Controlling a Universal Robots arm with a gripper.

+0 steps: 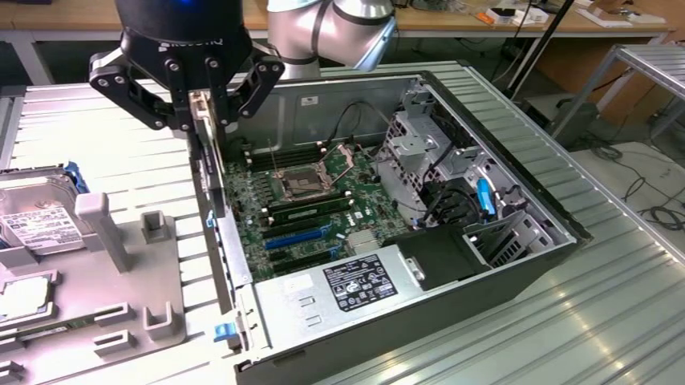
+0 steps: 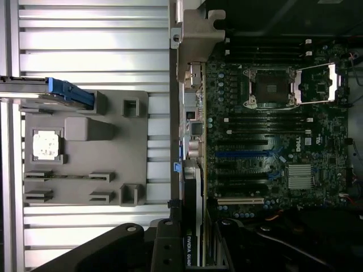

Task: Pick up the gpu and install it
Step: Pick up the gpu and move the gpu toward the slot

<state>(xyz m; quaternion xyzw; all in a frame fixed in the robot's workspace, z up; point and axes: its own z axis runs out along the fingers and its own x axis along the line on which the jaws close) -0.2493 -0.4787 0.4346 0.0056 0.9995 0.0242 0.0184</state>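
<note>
The hand (image 1: 207,116) is matte black, with a broad rounded body that carries a faint blue glow at its upper edge. Its two angular fingers (image 1: 137,87) are linkages of flat black bars joined at round pivots. The wrist view shows several pale pivot pins (image 2: 131,228) set in the bars. The arm (image 1: 334,30) is smooth silver-grey with a bulging rounded joint housing.

I look over a ribbed counter (image 1: 621,321) bearing an open computer case (image 1: 310,120), motherboard (image 1: 321,200) bare (socket frame flipped up), and a grey tray (image 1: 139,265) with a hard drive (image 1: 38,220) at its edge.
</note>
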